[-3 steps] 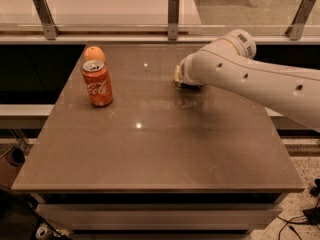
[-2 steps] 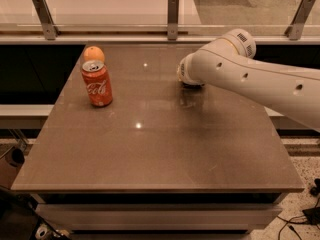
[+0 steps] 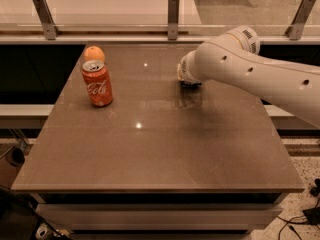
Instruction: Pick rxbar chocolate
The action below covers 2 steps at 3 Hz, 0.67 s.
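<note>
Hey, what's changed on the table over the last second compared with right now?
Almost nothing visibly changed. The gripper stays low over the far right part of the table, mostly hidden behind the arm, with at most a slight shift. Whether it took hold of anything can't be seen. The Coca-Cola can and the orange behind it have not moved.

Arm (image 3: 260, 74): white, smooth rounded casing, small dark holes along it, vented cap at joint. Gripper (image 3: 189, 82): dark, mostly hidden, right of frame centre.
</note>
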Each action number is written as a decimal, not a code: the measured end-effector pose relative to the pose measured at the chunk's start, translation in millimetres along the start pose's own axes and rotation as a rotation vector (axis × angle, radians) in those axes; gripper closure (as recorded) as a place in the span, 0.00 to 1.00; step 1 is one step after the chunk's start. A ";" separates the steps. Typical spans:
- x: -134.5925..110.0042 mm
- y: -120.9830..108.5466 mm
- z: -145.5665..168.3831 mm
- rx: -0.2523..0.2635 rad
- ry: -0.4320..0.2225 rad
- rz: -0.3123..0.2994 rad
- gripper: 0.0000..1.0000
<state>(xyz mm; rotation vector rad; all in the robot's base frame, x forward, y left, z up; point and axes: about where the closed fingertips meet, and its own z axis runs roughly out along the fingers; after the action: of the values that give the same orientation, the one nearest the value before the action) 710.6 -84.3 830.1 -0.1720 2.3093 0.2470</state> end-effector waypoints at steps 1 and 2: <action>-23.8 -8.4 -23.4 -0.017 0.010 -0.020 1.00; -47.2 -19.1 -43.8 -0.017 0.005 -0.034 1.00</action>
<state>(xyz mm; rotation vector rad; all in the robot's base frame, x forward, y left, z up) 715.5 -110.8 891.7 -0.2211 2.3074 0.2496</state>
